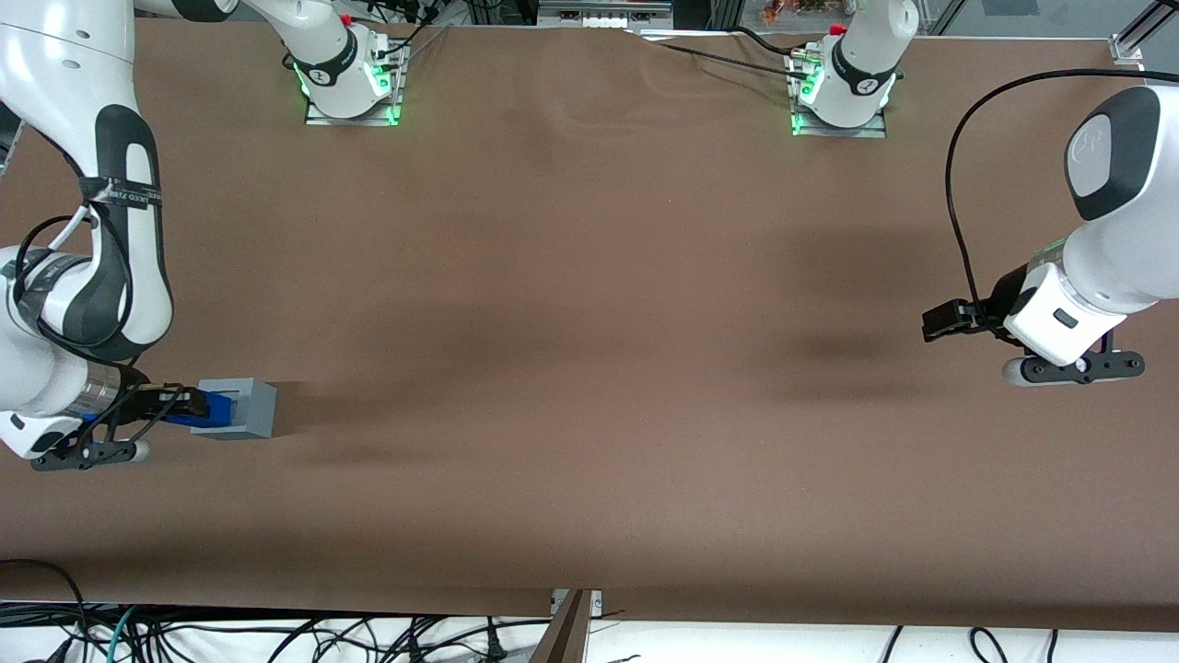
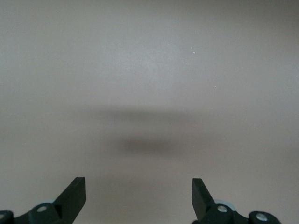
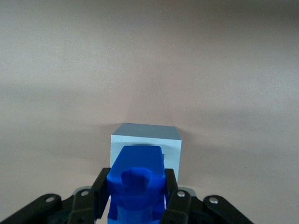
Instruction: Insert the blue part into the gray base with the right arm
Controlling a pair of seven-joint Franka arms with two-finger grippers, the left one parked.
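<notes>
Right arm's end effector (image 1: pixel 189 405), black and two-fingered, clamped on the blue part (image 1: pixel 210 412) at the working arm's end of the surface (image 1: pixel 589 304). Front view: blue part held over the top of the gray base (image 1: pixel 249 408), a light-gray plastic cube; whether it is seated in the recess cannot be told. Surface is matte brown, faintly rippled near the arm mounts. Right arm (image 1: pixel 101 230) white with black joint sections; a black band carries white lettering, too small to read.

Right wrist view: end effector (image 3: pixel 136 198) fingers (image 3: pixel 100 191) press both flanks of the blue part (image 3: pixel 136 186), glossy, faceted, blocky. Gray base (image 3: pixel 145 140) just past it, smooth, square-edged.

Left wrist view: plain surface (image 2: pixel 149 70), soft shadow.
</notes>
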